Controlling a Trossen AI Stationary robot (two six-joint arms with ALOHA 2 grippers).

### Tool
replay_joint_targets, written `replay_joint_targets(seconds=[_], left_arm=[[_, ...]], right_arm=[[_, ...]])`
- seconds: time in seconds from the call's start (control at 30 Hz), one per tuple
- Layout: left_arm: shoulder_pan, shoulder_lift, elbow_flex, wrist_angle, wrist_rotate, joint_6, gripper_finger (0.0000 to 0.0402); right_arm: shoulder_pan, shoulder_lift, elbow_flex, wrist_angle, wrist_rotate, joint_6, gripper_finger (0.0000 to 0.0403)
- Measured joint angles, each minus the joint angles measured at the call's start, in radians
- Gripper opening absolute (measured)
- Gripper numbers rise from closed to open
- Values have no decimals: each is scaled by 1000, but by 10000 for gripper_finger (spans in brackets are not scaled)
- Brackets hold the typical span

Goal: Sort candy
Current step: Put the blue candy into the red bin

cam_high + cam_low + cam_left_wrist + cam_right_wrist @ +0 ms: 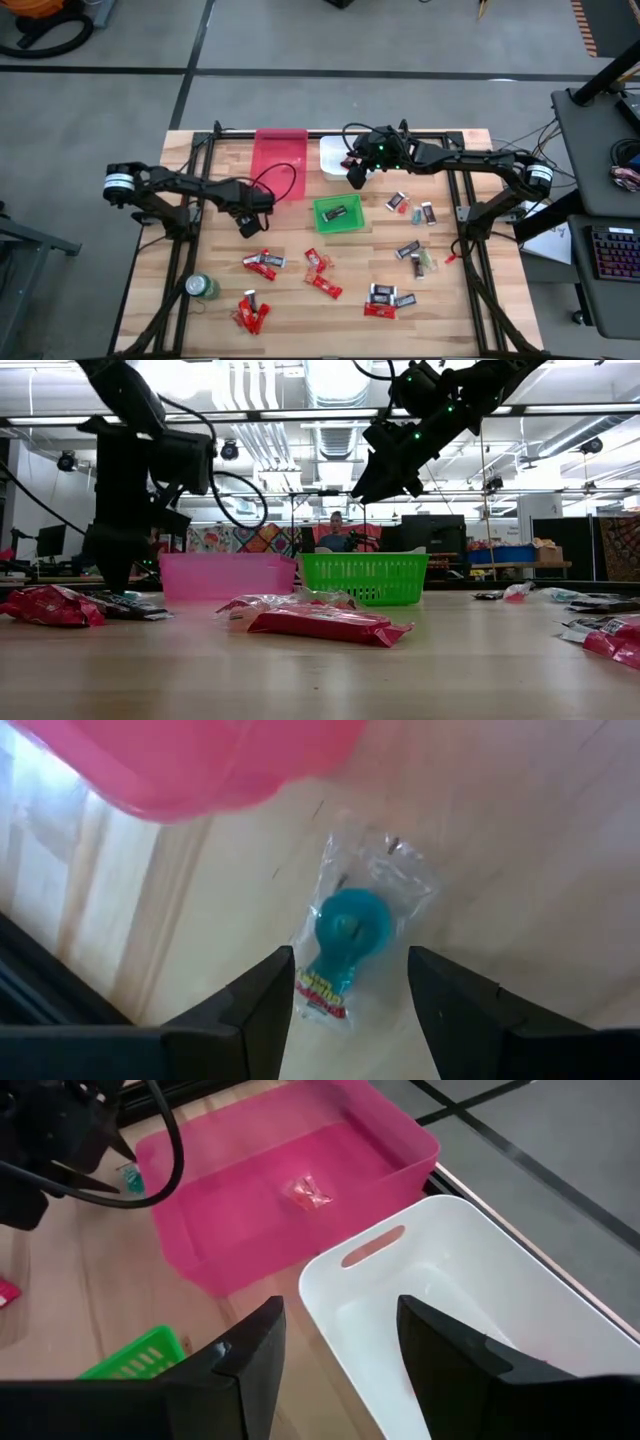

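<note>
Left wrist view shows the left gripper part open over a teal candy beside the pink bin; next, I judge, descend and close.

Pink bin holding one sweet; white bin beside

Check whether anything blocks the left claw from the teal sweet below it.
Nothing visible does. The left claw is open with the clear-wrapped teal sweet lying flat on bare wood between its fingers. The pink bin sits just beyond the sweet, not over it.
</note>
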Motion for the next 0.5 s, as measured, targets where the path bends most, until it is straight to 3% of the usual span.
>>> replay_joint_targets(seconds=[0.33, 0.5], left_arm=[[0, -5, -55, 65, -3, -12, 177], [0, -3, -48, 69, 4, -14, 142]], right_arm=[[0, 0, 0, 0, 0, 10, 183], [4, 0, 0, 0, 0, 11, 183]])
